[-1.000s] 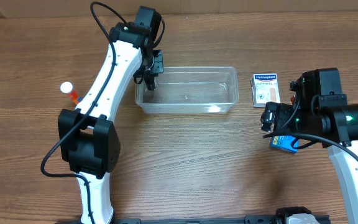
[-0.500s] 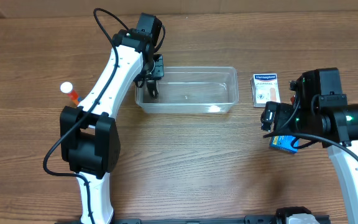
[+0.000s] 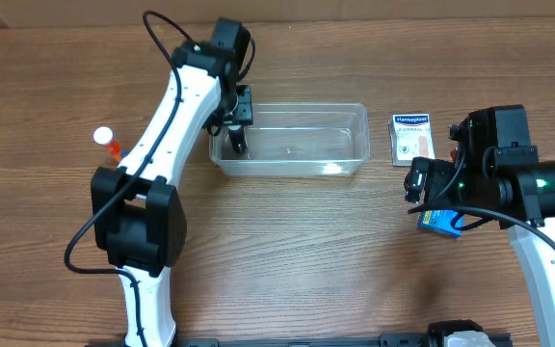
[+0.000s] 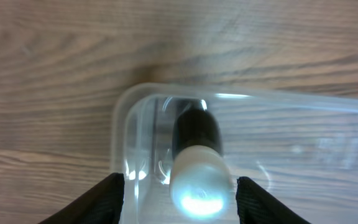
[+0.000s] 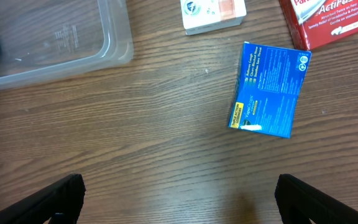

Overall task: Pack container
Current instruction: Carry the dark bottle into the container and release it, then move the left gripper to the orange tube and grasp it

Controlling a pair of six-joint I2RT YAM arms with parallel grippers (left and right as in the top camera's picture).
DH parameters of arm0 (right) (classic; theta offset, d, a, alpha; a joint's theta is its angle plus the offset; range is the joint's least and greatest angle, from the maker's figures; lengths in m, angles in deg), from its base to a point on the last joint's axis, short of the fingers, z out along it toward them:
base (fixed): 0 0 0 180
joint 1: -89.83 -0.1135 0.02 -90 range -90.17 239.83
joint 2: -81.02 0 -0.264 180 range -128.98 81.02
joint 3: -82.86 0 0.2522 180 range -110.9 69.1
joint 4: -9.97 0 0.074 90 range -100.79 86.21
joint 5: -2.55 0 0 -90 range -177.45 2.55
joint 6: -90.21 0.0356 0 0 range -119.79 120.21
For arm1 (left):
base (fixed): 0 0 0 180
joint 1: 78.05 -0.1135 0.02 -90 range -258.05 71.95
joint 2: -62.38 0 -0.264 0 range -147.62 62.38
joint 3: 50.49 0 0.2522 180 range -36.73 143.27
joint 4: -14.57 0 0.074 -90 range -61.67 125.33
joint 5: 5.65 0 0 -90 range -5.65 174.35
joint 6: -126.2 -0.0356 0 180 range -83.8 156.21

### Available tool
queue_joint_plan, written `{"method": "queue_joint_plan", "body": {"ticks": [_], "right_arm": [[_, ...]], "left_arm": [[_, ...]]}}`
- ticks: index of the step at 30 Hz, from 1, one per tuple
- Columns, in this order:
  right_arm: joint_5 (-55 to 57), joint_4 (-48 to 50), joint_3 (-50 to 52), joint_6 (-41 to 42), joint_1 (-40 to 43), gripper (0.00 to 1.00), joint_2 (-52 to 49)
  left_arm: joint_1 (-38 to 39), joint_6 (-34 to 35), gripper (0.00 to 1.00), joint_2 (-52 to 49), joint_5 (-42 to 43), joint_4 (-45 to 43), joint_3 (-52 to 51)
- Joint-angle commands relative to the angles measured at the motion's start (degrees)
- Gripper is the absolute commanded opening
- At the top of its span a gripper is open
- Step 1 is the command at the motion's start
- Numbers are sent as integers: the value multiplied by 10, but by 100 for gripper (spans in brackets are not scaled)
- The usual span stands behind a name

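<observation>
— How was the left gripper [image 4: 179,186] set?

— Spread wide and gripping nothing. A dark bottle [image 4: 196,149] with a pale cap sat between its fingers, inside the container [image 4: 278,99], at the tub's frame-left end in the overhead view.

— How to finish well?

— I'd lift straight up, clear of the rim. The right gripper [image 5: 179,199], also wide and empty, hovered at lower right by a blue box [image 5: 269,90], well apart from the container.

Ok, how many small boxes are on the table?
3, by the right wrist view: blue box mid-frame, white box at the top edge, red box cut off top right. Others may be hidden.
</observation>
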Motion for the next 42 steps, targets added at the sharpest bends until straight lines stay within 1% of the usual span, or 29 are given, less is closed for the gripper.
{"method": "queue_joint_plan", "body": {"ticks": [1, 3, 5, 9, 10, 13, 15, 17, 18, 19, 21, 23, 24, 26, 29, 30, 32, 33, 37, 40, 42], "right_arm": [[3, 1, -18, 0, 1, 100, 3], [3, 1, -18, 0, 1, 100, 3], [3, 1, -18, 0, 1, 100, 3], [3, 1, -18, 0, 1, 100, 3], [3, 1, -18, 0, 1, 100, 3], [3, 1, -18, 0, 1, 100, 3], [3, -2, -18, 0, 1, 100, 3], [3, -3, -18, 0, 1, 100, 3], [3, -3, -18, 0, 1, 100, 3], [3, -3, -18, 0, 1, 100, 3], [3, -3, -18, 0, 1, 100, 3], [3, -3, -18, 0, 1, 100, 2], [3, -2, -18, 0, 1, 100, 2], [3, -1, -18, 0, 1, 100, 2], [3, -1, -18, 0, 1, 100, 2], [3, -1, -18, 0, 1, 100, 2], [2, -1, -18, 0, 1, 100, 2], [3, -1, -18, 0, 1, 100, 2], [2, -1, -18, 0, 1, 100, 2], [3, -1, -18, 0, 1, 100, 2], [3, -1, -18, 0, 1, 100, 2]], "left_arm": [[-2, -2, 68, 30, -18, 72, 139], [-2, -1, 71, 44, -31, 129, 190], [-3, 23, 73, 64, -57, 179, 220], [-4, 45, 73, 109, -89, 269, 226], [-4, 32, 73, 118, -82, 268, 219], [-3, 25, 72, 153, -34, 268, 186], [-3, 31, 71, 188, -21, 268, 143], [-5, 48, 72, 237, -27, 268, 76], [-8, 56, 74, 261, -37, 268, 46], [-14, 65, 78, 284, -50, 268, 16], [-30, 87, 100, 322, -82, 268, -31], [-59, 86, 100, 345, -108, 261, -58], [-84, 73, 100, 346, -109, 253, -60], [-130, 49, 100, 339, -94, 226, -60], [-203, 10, 100, 304, -38, 165, -60], [-226, 3, 100, 283, -18, 148, -60], [-250, 2, 100, 250, -3, 132, -60], [-266, -5, 100, 210, -1, 119, -60], [-275, -28, 100, 133, -1, 91, -60], [-276, -24, 100, 71, -1, 63, -60], [-277, -23, 100, 51, -1, 56, -60]]}}
